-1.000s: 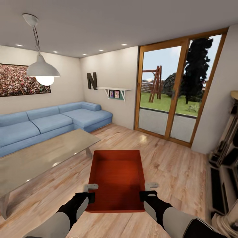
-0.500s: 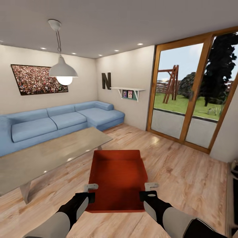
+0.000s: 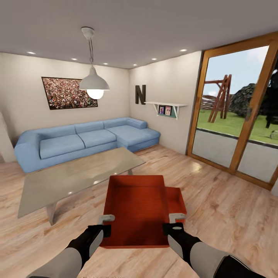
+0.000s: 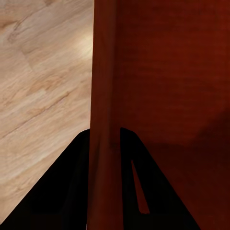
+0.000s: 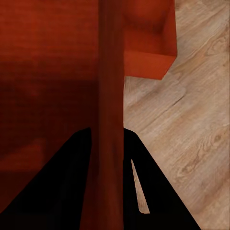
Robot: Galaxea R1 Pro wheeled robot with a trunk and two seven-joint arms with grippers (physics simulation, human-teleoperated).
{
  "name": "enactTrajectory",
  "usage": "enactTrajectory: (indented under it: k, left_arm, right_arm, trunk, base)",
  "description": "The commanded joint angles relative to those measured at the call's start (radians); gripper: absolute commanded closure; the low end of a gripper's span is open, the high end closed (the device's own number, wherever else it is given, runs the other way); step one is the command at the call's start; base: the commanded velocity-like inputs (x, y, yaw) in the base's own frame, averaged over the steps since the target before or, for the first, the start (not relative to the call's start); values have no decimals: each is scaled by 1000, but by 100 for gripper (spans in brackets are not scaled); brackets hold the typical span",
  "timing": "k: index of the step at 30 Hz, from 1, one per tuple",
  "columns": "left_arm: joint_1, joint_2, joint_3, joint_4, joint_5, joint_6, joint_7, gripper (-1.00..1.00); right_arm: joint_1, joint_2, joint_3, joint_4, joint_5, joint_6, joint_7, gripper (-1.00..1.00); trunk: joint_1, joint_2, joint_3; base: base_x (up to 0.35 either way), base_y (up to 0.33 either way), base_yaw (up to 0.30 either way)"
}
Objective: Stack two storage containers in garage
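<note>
While left gripper [image 3: 105, 224] and right gripper [image 3: 174, 222] each pinch held container [image 3: 135, 208] wall, second container [image 3: 177, 199] sits on plank floor [image 3: 216, 208].

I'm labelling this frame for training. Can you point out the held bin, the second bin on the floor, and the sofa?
Held bin [image 3: 137, 210], head view, on its inside bottom.
Second bin [image 3: 176, 200], head view, on its inside, right of the held bin.
Sofa [image 3: 61, 146], head view, on a seat cushion.

dark letter "n" [image 3: 140, 94] on beige wall [image 3: 162, 88]
</note>
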Motion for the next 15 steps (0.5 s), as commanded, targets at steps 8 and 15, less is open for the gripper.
enactTrajectory:
  k: [8, 15]
  left_arm:
    - [-1, 1, 21, 0, 3, 7, 9, 100]
    - [-1, 1, 21, 0, 3, 7, 9, 100]
  right_arm:
    - [-1, -8, -18, -3, 20, -9, -2, 100]
    - [-1, -7, -17, -3, 20, -9, -2, 100]
  trunk:
    - [0, -2, -2]
    - [0, -2, -2]
  base:
    - [0, 0, 271]
    - [0, 0, 271]
